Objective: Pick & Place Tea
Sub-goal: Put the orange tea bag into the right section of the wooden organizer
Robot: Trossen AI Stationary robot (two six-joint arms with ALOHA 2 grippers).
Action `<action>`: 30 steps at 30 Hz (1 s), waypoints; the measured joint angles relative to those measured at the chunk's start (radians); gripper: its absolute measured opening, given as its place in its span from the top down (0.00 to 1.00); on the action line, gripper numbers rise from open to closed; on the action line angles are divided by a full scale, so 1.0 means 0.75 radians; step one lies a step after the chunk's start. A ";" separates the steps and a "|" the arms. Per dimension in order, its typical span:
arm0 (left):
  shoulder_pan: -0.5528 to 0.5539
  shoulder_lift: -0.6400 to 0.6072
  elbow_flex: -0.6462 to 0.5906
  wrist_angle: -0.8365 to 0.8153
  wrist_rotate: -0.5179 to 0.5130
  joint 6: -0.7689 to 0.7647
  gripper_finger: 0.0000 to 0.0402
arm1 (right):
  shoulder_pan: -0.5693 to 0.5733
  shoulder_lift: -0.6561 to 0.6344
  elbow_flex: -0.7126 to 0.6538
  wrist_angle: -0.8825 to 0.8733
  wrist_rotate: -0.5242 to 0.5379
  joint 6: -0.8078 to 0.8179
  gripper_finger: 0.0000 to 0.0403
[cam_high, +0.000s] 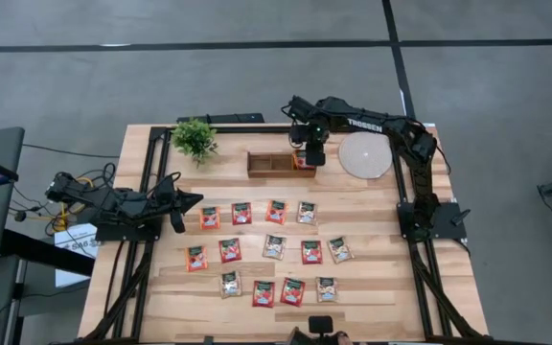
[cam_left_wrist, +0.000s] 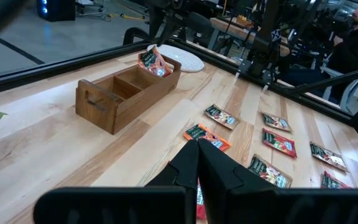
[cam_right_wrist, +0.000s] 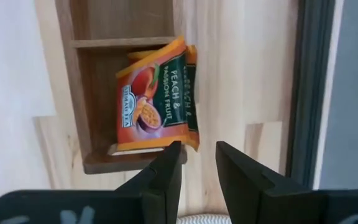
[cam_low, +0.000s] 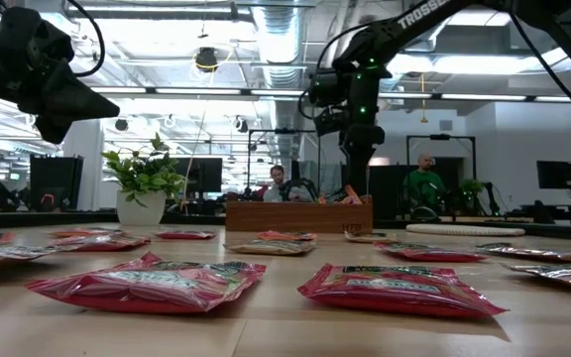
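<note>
Several flat tea sachets (cam_high: 274, 245), most red and some pale, lie in rows on the wooden table. A wooden divided box (cam_high: 274, 164) stands toward the far edge. An orange sachet (cam_right_wrist: 157, 102) sits tilted in the box's right end compartment, one edge leaning over the box's wall (cam_right_wrist: 180, 74) and sticking up above the rim (cam_left_wrist: 154, 61). My right gripper (cam_right_wrist: 196, 165) hangs above that end of the box, pointing down, open, with nothing between its fingers. My left gripper (cam_left_wrist: 199, 152) waits shut at the table's left side (cam_high: 197, 199), clear of the sachets.
A small potted plant (cam_high: 195, 137) stands left of the box, at the far left. A round pale disc (cam_high: 365, 154) lies right of the box. The box's other compartments (cam_left_wrist: 120, 87) show bare wood. People sit in the room beyond the table (cam_low: 424, 183).
</note>
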 joint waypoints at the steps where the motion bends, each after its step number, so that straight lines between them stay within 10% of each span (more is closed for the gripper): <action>1: 0.000 0.000 0.000 0.000 0.000 0.000 1.00 | 0.001 0.000 -0.012 -0.002 -0.002 0.000 0.77; 30: 0.000 0.000 0.000 0.000 0.000 0.000 1.00 | 0.002 0.000 -0.048 0.098 -0.039 0.045 0.89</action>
